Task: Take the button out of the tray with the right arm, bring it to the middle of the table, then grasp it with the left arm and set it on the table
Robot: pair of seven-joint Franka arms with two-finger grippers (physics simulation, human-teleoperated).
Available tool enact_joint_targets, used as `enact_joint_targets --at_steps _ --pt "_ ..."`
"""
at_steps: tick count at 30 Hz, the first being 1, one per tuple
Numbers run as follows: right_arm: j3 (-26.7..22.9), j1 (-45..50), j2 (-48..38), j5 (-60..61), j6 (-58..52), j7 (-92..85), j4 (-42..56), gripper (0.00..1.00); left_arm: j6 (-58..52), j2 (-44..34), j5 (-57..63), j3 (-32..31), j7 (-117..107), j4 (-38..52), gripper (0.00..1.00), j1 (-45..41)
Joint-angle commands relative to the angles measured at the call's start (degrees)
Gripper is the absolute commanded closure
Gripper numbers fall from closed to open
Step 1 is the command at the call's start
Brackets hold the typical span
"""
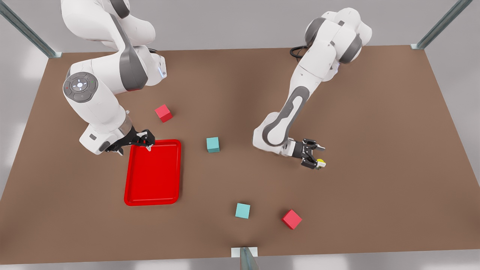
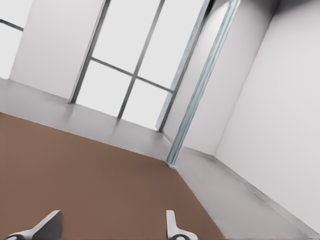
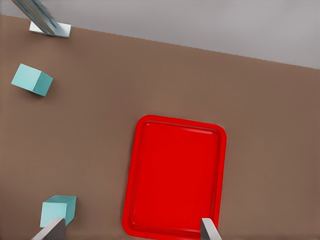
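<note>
The button (image 1: 321, 162) is sitting at the left gripper's (image 1: 317, 156) spread fingertips, mid-table (image 1: 375, 112); a straight lift-off is advised. The right gripper (image 1: 148, 144), fingers apart, is waiting over the tray's (image 1: 153, 198) rim.

Glossy tray (image 1: 153, 187), matt table (image 1: 375, 150)

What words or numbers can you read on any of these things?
There are no words or numbers to read anywhere.
The round grey cap on the arm by the red tray has only tiny white marks and small red and green dots, no letters.
The tray, the button, the cubes and the table are plain, with no labels.
</note>
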Motion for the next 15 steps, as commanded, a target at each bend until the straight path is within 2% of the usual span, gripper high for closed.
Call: enact_joint_targets --at_steps 1,2,3,4,5,6,7,8,9,15 --pt "-0.04 -0.01 -0.07 -0.05 -0.05 -0.12 0.04 0.0 9.2 -3.43 -26.39 0.16 101.09 5.94 0.01 1.52" --pt "-0.04 -0.01 -0.07 -0.05 -0.05 -0.12 0.04 0.0 10.83 -3.51 -52.38 0.25 128.0 15.02 0.0 7.41" --pt "-0.04 -0.01 -0.07 -0.05 -0.05 -0.12 -0.04 0.0 4.52 -4.3 -64.53 0.16 138.84 20.38 0.0 11.2" --pt "-0.04 -0.01 -0.07 0.04 -0.05 -0.12 -0.04 0.0 -4.09 -4.3 -70.61 0.25 147.64 27.59 0.0 15.41" --pt "-0.04 -0.01 -0.07 0.04 -0.06 -0.12 -0.04 0.0 -10.52 -6.23 -70.71 0.25 153.09 32.34 0.0 19.02" --pt "-0.04 -0.01 -0.07 0.04 -0.14 -0.12 -0.04 0.0 -10.97 -13.16 -70.35 2.61 155.2 32.44 0.0 20.69" --pt "-0.04 -0.01 -0.07 0.04 -0.14 -0.12 -0.04 0.0 -8.0 -22.02 -68.25 2.71 156.26 27.2 0.0 22.54" --pt "-0.04 -0.01 -0.07 -0.04 -0.14 -0.12 -0.04 0.0 2.28 -33.89 -67.89 2.71 156.53 12.35 0.0 23.16" --pt "-0.04 -0.01 -0.07 -0.05 -0.23 -0.12 -0.04 0.0 4.15 -38.4 -66.76 2.71 156.53 7.04 0.0 23.07" --pt "0.05 -0.63 -0.07 0.04 -0.32 -0.04 -0.04 0.0 4.33 -39.55 -65.78 2.62 163.65 5.19 0.0 22.63"
